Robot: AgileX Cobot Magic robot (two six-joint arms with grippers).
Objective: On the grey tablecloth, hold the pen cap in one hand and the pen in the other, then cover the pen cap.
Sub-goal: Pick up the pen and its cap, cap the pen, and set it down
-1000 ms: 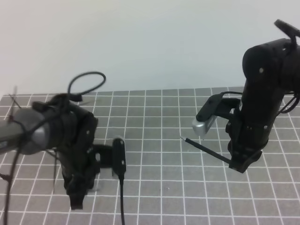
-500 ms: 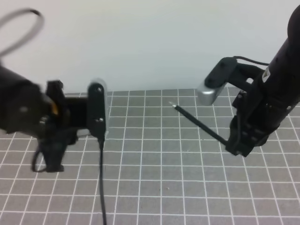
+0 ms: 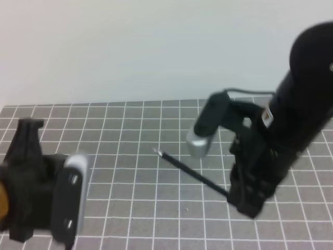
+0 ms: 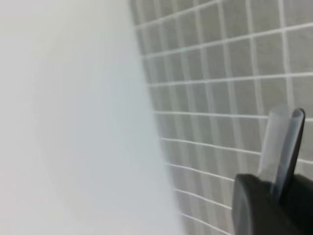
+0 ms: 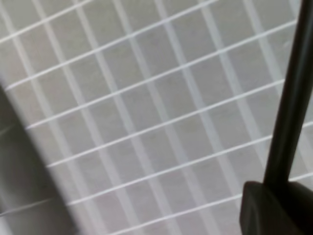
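The grey tablecloth [image 3: 130, 130] with its white grid covers the table. On the right of the high view my right gripper [image 3: 238, 199] is shut on the pen [image 3: 192, 174]. The pen is long, thin and black, and its silvery tip points up-left toward the middle. In the right wrist view the pen [image 5: 289, 107] rises from the right gripper [image 5: 274, 193]. In the left wrist view my left gripper [image 4: 274, 198] is shut on the pen cap [image 4: 283, 147], a short stubby tube sticking up out of the fingers. My left arm [image 3: 28, 182] fills the lower left of the high view, where I cannot make out the cap.
A silver wrist camera [image 3: 205, 130] juts out above the pen on the right arm. Another wrist camera [image 3: 70, 200] sits on the left arm. A pale wall [image 3: 156, 47] rises behind the cloth's far edge.
The left arm has swung down into the lower left corner, close to the camera. The right arm has moved left and lower with the pen, bringing its tip nearer the middle.
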